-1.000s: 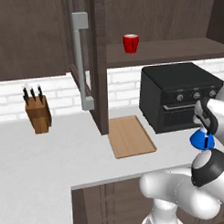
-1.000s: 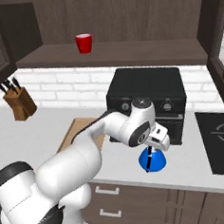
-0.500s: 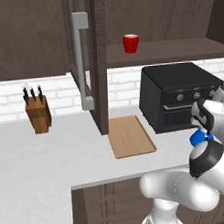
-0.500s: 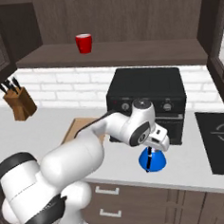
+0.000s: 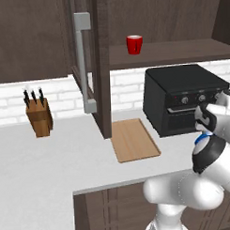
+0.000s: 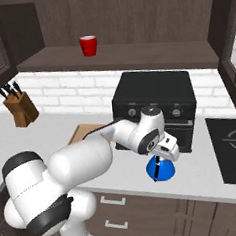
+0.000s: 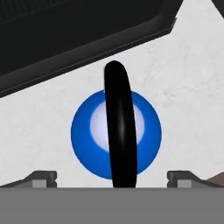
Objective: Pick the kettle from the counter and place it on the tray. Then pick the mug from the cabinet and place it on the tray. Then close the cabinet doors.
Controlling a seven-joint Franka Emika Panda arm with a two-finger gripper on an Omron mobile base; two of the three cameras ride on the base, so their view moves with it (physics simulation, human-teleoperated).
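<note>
Blue and domed, the kettle (image 7: 116, 134) stands on the counter (image 5: 53, 170) just in front of the black oven (image 6: 154, 104), its black handle arching up between the tips of the end effector (image 7: 112, 177), which hangs above it wide open, holding nothing, probably lined up to close on that handle. Left of the oven the wooden tray (image 5: 134, 139) lies bare. Up in the cabinet (image 6: 132, 18), the red mug (image 6: 88, 45) sits on the shelf, both doors (image 5: 82, 61) open.

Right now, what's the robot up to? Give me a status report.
Fingers open, straddling the kettle's black handle, not gripping. Kettle on the counter before the black oven. Tray bare, path unobstructed.
</note>
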